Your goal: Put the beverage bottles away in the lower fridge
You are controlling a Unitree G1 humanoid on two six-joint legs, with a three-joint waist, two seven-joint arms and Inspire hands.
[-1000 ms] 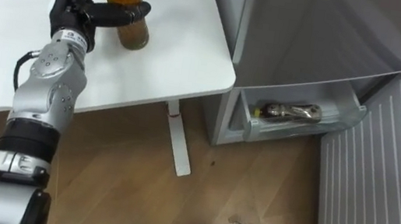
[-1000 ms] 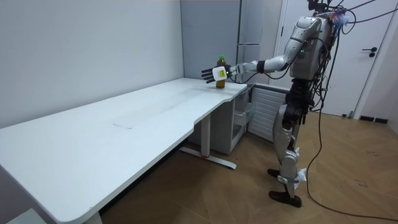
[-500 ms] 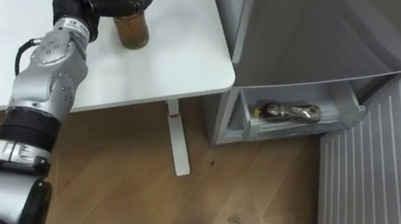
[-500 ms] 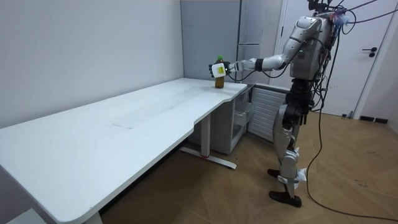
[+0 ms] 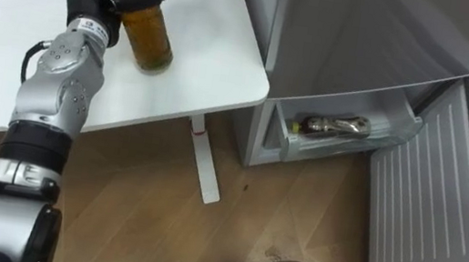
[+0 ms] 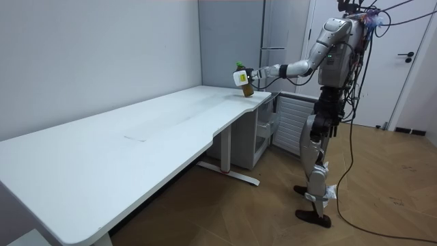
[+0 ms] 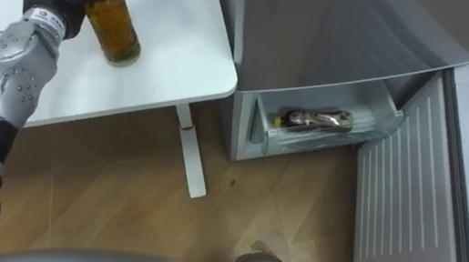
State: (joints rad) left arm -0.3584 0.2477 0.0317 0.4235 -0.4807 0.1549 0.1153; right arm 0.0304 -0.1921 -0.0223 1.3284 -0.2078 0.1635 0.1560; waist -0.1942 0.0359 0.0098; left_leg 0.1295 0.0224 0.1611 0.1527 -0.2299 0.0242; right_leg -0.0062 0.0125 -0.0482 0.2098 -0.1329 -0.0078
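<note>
1. The place reads as a bare office or test room, not a lived-in home: a long white desk (image 6: 136,143) stands along a plain grey wall (image 6: 89,55).
2. A tall grey fridge (image 6: 275,34) stands at the desk's end, its lower door (image 5: 428,223) open over wood-pattern flooring (image 6: 259,219).
3. A plain white door (image 6: 403,68) stands beyond.
</note>
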